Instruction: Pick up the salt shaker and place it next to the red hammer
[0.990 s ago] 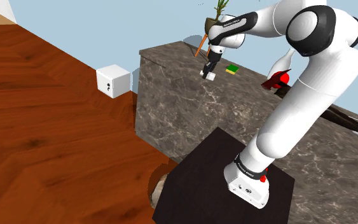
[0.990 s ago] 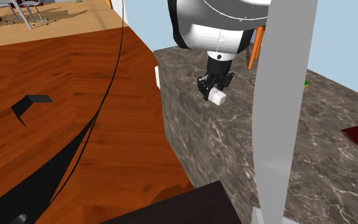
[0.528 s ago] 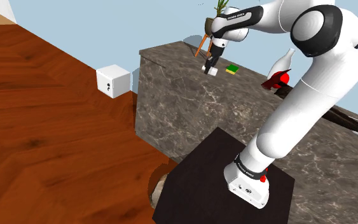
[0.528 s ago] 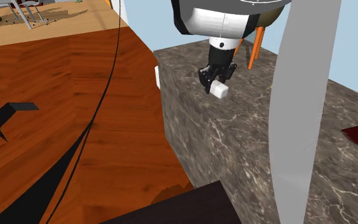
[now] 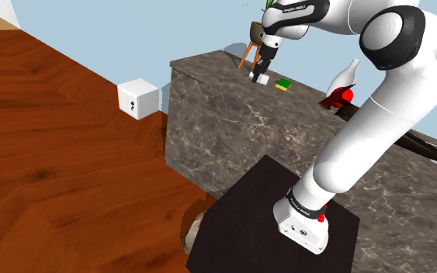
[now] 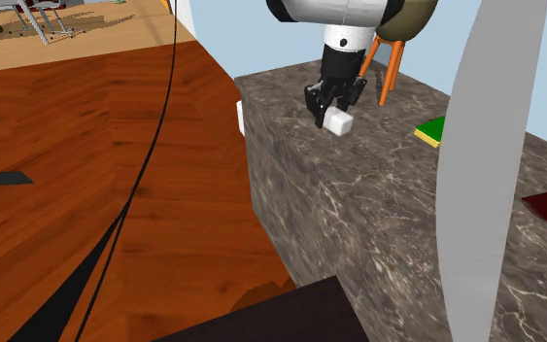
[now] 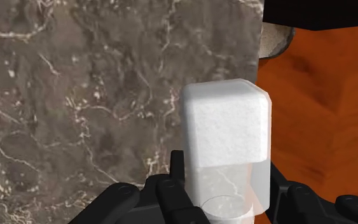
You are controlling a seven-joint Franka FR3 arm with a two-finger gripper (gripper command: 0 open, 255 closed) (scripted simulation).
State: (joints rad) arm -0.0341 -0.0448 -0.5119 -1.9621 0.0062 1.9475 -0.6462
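One claw [image 6: 330, 114] clasps salt shaker [image 6: 338, 122] near counter [image 6: 358, 219] edge.

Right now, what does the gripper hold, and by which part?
The gripper holds the salt shaker by its clear body, the salt-filled end pointing away.

The Franka arm [image 5: 379, 116] has smooth, rounded white links with dark grey joints. Dark bands with white lettering ring its base and the link above the all-black gripper [image 5: 261, 74].
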